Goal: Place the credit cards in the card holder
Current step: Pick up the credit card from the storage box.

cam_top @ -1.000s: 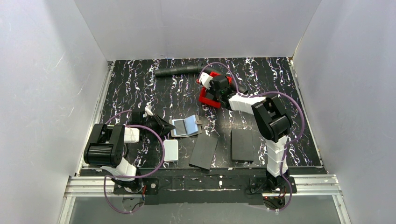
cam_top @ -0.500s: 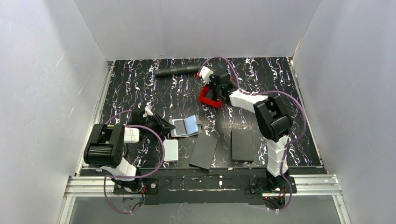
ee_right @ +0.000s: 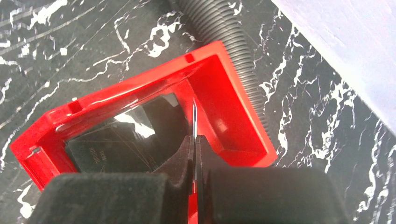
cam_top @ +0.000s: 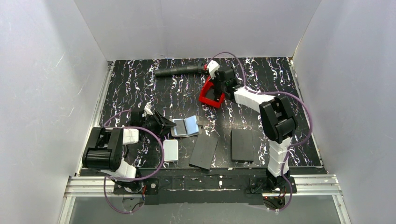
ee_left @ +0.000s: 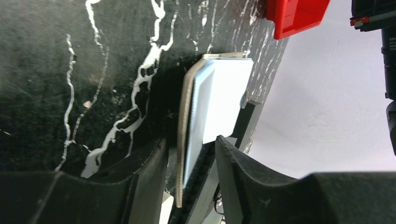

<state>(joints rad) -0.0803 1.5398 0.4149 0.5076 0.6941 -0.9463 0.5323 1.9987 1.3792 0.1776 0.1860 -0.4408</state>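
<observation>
The card holder [cam_top: 185,126] is laid open on the surface [cam_top: 130,84], with its shiny inner faces turned up. Its left edge is straddled by the left fingers [ee_left: 243,182], which are spread, and the flap is seen standing between them. Beyond the card holder and to its right, a red tray [cam_top: 206,98] is found. Over the tray, a thin credit card [ee_right: 194,116], seen edge-on, is pinched between the right fingers [ee_right: 180,161], which are pressed together on it. A white box [cam_top: 170,150] is set just on the near side of the card holder.
</observation>
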